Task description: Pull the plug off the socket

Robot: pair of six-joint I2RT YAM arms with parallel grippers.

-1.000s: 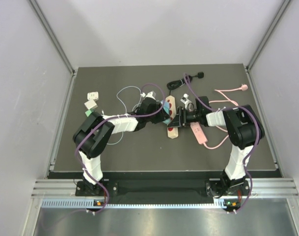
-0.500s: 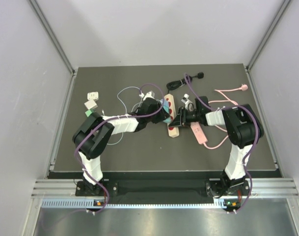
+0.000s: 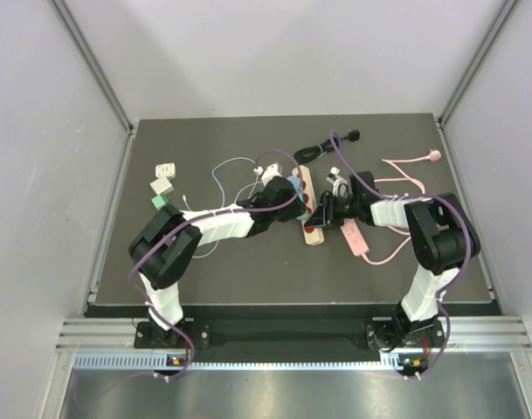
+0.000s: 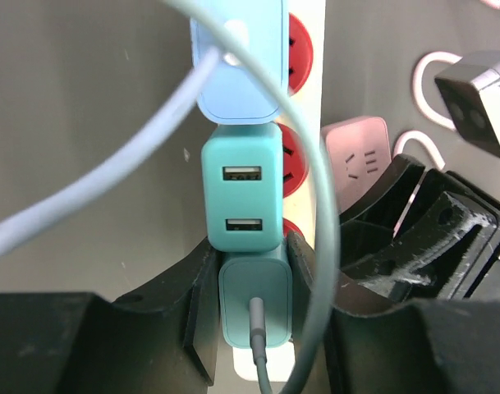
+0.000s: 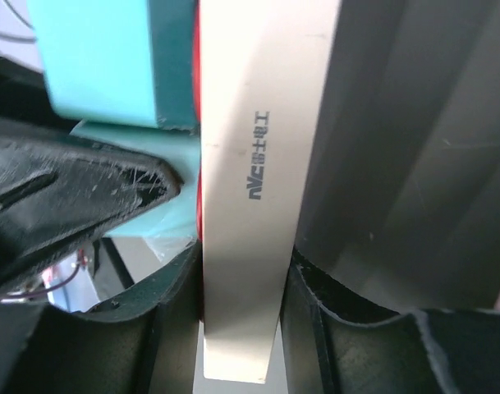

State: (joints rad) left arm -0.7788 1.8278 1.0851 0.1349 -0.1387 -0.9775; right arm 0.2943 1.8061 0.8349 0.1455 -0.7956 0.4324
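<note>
At the middle of the bench (image 3: 204, 271), the left hand (image 4: 254, 277) was clenched on the teal plug (image 4: 254, 308) and the right hand (image 5: 240, 300) clamped the socket strip (image 5: 241, 205). Plug sat seated at the strip's end. Both grips set, pull not yet done.

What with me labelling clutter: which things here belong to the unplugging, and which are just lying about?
In the job:
- teal plug, gripped by the left gripper
- power strip, gripped by the right gripper

Lying about:
- blue charger and USB charger, both in the strip, ungripped
- pink strip
- black cable
- white adapters
- green adapter
</note>
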